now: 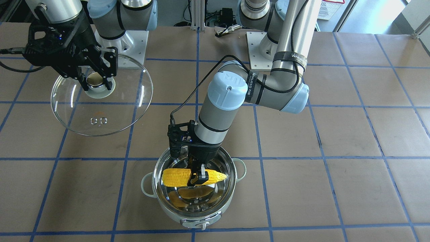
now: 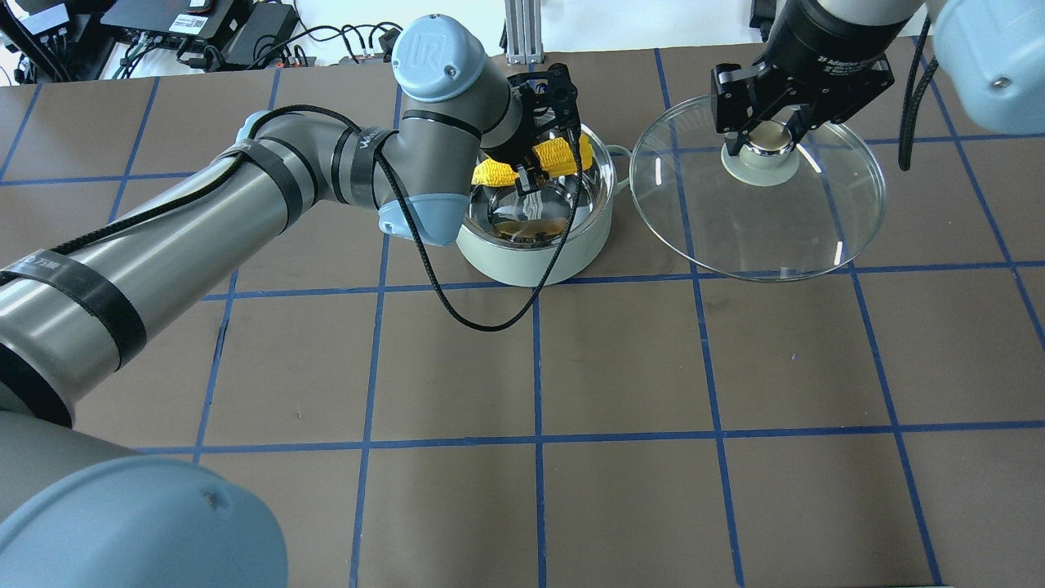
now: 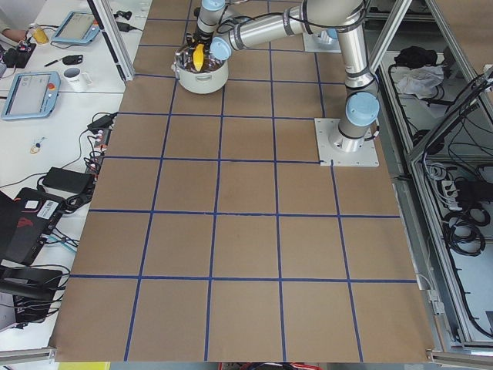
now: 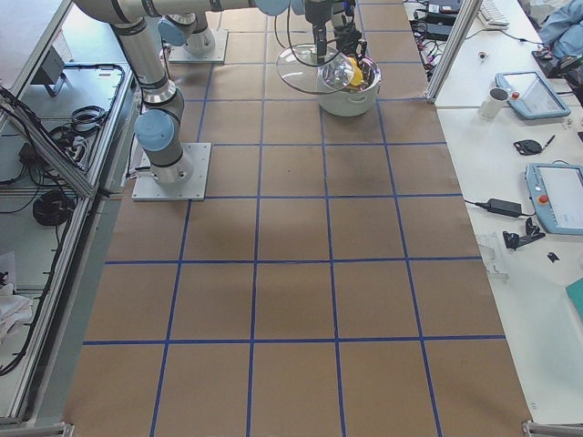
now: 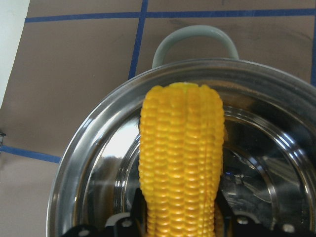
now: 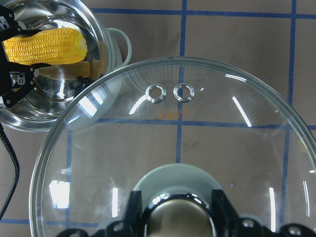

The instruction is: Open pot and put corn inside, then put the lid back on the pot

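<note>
The mint-green pot [image 1: 196,218] stands open, its steel interior showing. My left gripper [image 1: 198,177] is opening to let go of the yellow corn [image 1: 178,177], which is level above the pot's opening. The corn also shows in the overhead view [image 2: 555,157] and the left wrist view [image 5: 181,158], over the pot rim [image 5: 89,148]. My right gripper [image 1: 97,84] is shut on the knob of the glass lid [image 1: 100,114], held in the air beside the pot. The lid [image 2: 759,220] [image 6: 197,148] is apart from the pot [image 2: 531,253].
The table is brown paper with a blue tape grid [image 2: 539,367]. The arm bases [image 1: 265,47] stand at the robot's side. A black cable [image 2: 490,318] hangs from my left arm near the pot.
</note>
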